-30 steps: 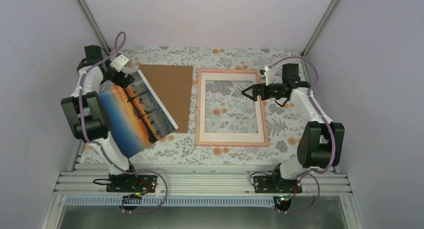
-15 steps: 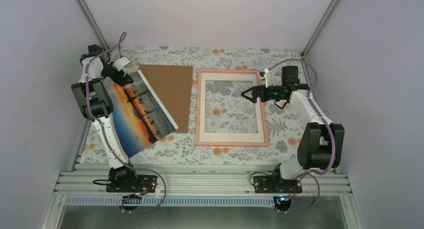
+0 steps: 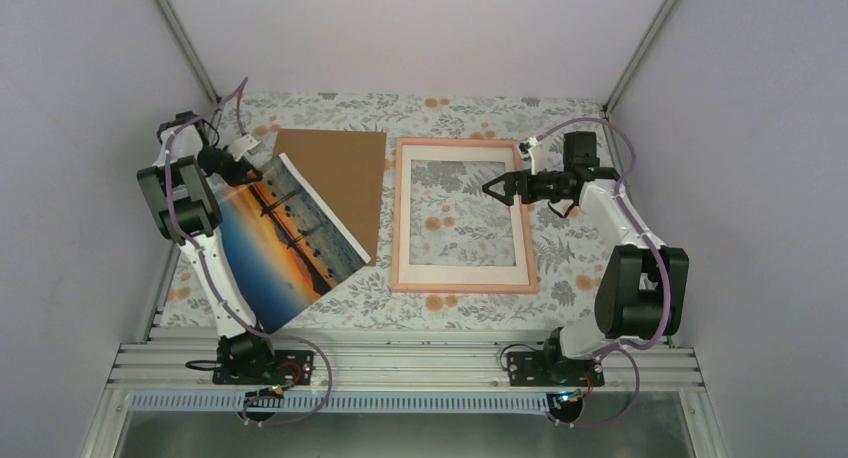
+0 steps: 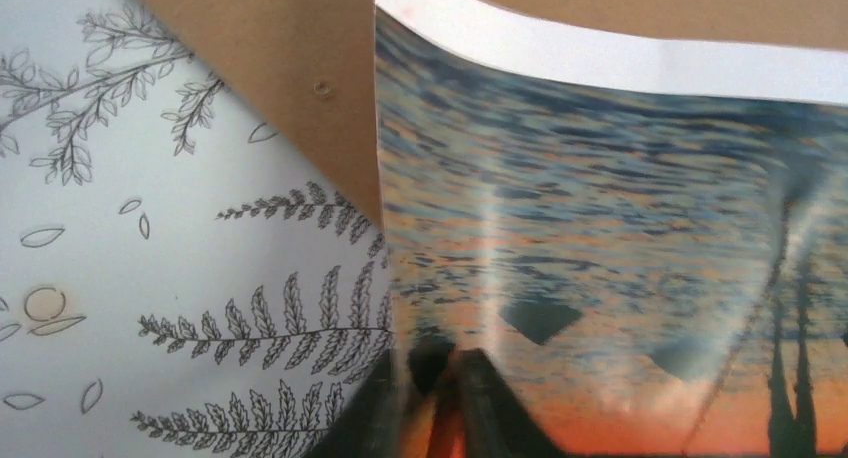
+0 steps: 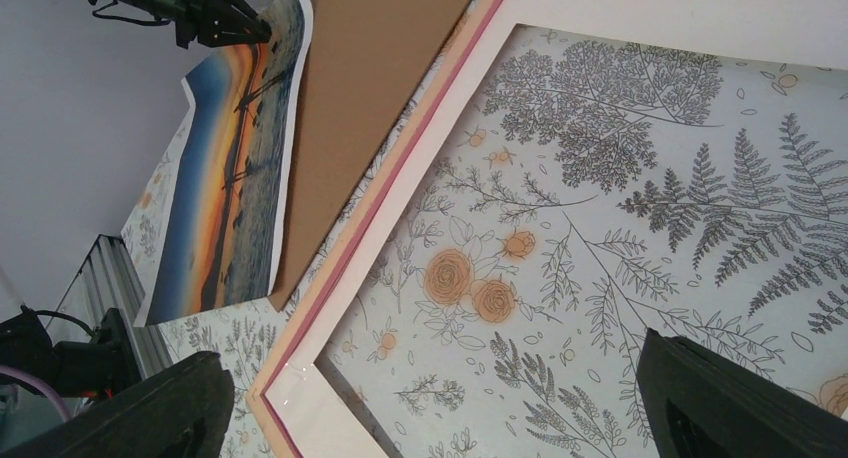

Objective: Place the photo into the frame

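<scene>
Brown cardboard board (image 3: pixel 340 173) lies flat on the floral-printed counter (image 3: pixel 440 306). We see the glossy rectangular sunset photo (image 3: pixel 290 233), white-bordered, overlapping the board's left edge, its far left edge pinched by our left end effector (image 3: pixel 250 168). Right of the board lies the thin pink rectangular frame (image 3: pixel 462 276); our right end effector (image 3: pixel 490 187) hovers over it, fingers apart.

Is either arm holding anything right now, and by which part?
The left gripper pinches the photo by its far left edge. The right gripper hangs open above the frame, holding nothing.
</scene>
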Robot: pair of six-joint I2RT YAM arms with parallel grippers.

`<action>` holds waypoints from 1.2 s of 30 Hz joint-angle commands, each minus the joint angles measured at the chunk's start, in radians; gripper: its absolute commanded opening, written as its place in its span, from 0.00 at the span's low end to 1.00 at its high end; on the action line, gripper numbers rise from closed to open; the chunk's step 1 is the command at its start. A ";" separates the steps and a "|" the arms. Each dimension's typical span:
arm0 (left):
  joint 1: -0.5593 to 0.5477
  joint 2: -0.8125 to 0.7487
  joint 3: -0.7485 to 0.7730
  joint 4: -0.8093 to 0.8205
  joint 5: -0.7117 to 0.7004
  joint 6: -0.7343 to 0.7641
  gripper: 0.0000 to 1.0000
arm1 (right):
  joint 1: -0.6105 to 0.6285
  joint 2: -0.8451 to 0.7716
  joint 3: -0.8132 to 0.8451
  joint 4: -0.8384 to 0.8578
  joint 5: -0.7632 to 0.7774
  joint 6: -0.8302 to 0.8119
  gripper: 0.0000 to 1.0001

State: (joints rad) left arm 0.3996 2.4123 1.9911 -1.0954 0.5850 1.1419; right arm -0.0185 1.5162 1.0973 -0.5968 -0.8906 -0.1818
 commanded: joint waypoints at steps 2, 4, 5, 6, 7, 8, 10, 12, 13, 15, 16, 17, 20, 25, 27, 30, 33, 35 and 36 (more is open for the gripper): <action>0.010 -0.136 -0.011 -0.012 0.095 0.009 0.03 | 0.005 -0.023 0.003 0.021 -0.032 0.011 1.00; 0.005 -0.181 -0.007 -0.020 0.127 -0.012 0.02 | 0.005 -0.029 0.006 0.025 -0.027 0.015 1.00; 0.004 -0.206 -0.005 -0.029 0.149 -0.018 0.02 | 0.005 -0.031 0.007 0.027 -0.024 0.018 0.99; 0.002 -0.239 -0.002 -0.039 0.168 -0.028 0.02 | 0.003 -0.034 0.007 0.028 -0.023 0.020 1.00; -0.003 -0.265 0.000 -0.042 0.180 -0.043 0.02 | 0.001 -0.037 0.007 0.029 -0.022 0.022 0.99; -0.007 -0.289 0.001 -0.044 0.191 -0.058 0.02 | -0.001 -0.040 0.007 0.029 -0.022 0.024 1.00; -0.020 -0.345 -0.004 -0.036 0.208 -0.098 0.02 | -0.008 -0.047 0.007 0.030 -0.017 0.025 1.00; -0.036 -0.404 -0.008 -0.020 0.226 -0.141 0.02 | -0.015 -0.056 0.007 0.033 -0.012 0.029 1.00; -0.046 -0.435 -0.011 0.001 0.232 -0.179 0.02 | -0.020 -0.060 0.007 0.034 -0.009 0.033 0.99; -0.073 -0.505 -0.018 0.054 0.231 -0.248 0.02 | -0.029 -0.067 0.007 0.038 -0.006 0.039 1.00; -0.091 -0.539 -0.020 0.096 0.216 -0.296 0.02 | -0.034 -0.071 0.007 0.040 -0.002 0.043 1.00; -0.115 -0.571 -0.022 0.136 0.191 -0.334 0.02 | -0.040 -0.077 0.006 0.045 0.000 0.047 1.00; -0.215 -0.621 0.017 0.230 0.066 -0.425 0.02 | -0.064 -0.095 0.005 0.052 0.013 0.058 1.00; -0.397 -0.531 0.287 0.273 -0.191 -0.503 0.02 | -0.131 -0.132 0.006 0.057 0.040 0.089 1.00; -0.459 -0.454 0.489 0.277 -0.296 -0.519 0.02 | -0.172 -0.151 0.006 0.058 0.042 0.097 1.00; -0.601 -0.351 0.658 0.312 -0.466 -0.462 0.02 | -0.233 -0.176 0.012 0.054 0.048 0.105 1.00; -0.744 -0.358 0.567 0.416 -0.610 -0.371 0.02 | -0.288 -0.183 0.026 0.050 0.028 0.117 1.00; -0.824 -0.383 0.448 0.480 -0.649 -0.336 0.02 | -0.316 -0.173 0.039 0.047 0.012 0.125 1.00; -0.864 -0.393 0.388 0.500 -0.677 -0.323 0.02 | -0.327 -0.168 0.044 0.044 0.008 0.127 1.00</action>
State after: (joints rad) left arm -0.3290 2.0315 2.5370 -0.6930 0.1043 0.7368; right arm -0.3038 1.3499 1.1065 -0.5610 -0.8539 -0.0795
